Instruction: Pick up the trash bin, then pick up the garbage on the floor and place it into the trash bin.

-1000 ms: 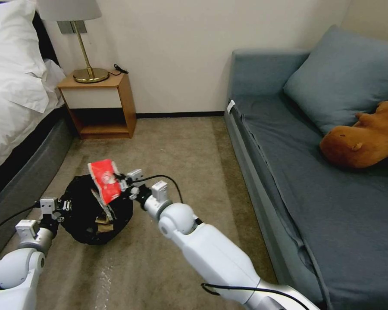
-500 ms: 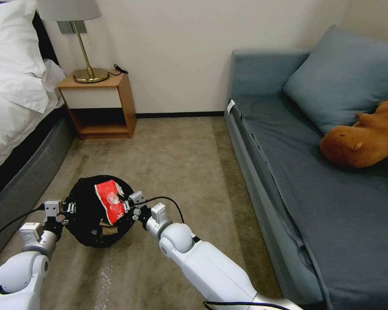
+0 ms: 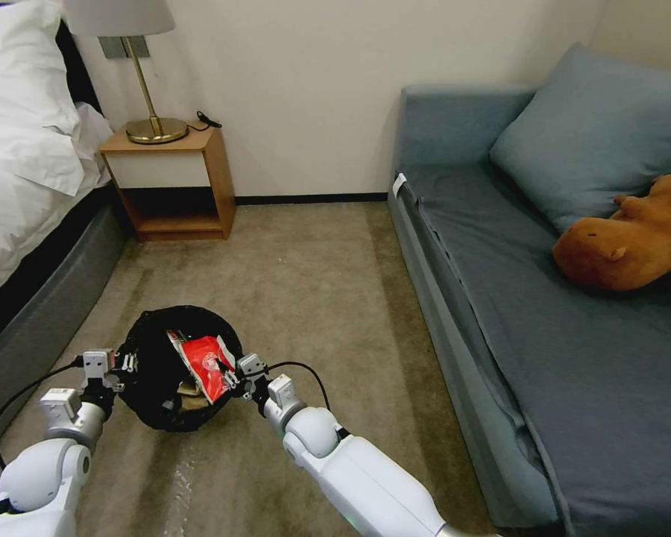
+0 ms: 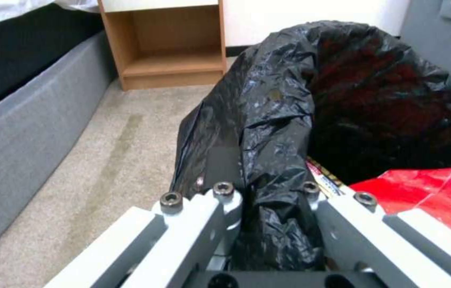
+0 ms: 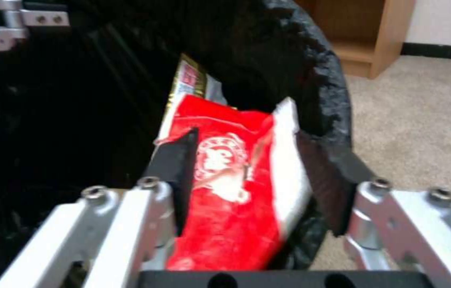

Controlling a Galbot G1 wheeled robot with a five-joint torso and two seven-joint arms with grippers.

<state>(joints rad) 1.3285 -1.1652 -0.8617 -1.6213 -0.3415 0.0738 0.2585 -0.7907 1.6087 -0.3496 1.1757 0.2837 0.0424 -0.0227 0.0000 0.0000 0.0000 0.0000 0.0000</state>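
Lowered red snack packet [image 3: 210, 365] into trash bin [image 3: 145, 358]; right gripper [image 5: 247, 176] partly open, left gripper [image 4: 268, 200] pinching bin rim; retreat straight, avoid snagging liner.

Beige carpet floor [image 3: 306, 268] — wooden bedside cabinet [image 3: 173, 183] against the cream wall [image 3: 313, 82], white-sheeted bed [image 3: 22, 171], blue-grey fabric sofa [image 3: 544, 298].

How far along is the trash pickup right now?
Done: the left claw is shut on the bin rim, and a gold wrapper lies inside. In hand: the red packet sits between the open right claw jaws over the bin. Left: the carpet in view still shows a clear plastic wrapper.
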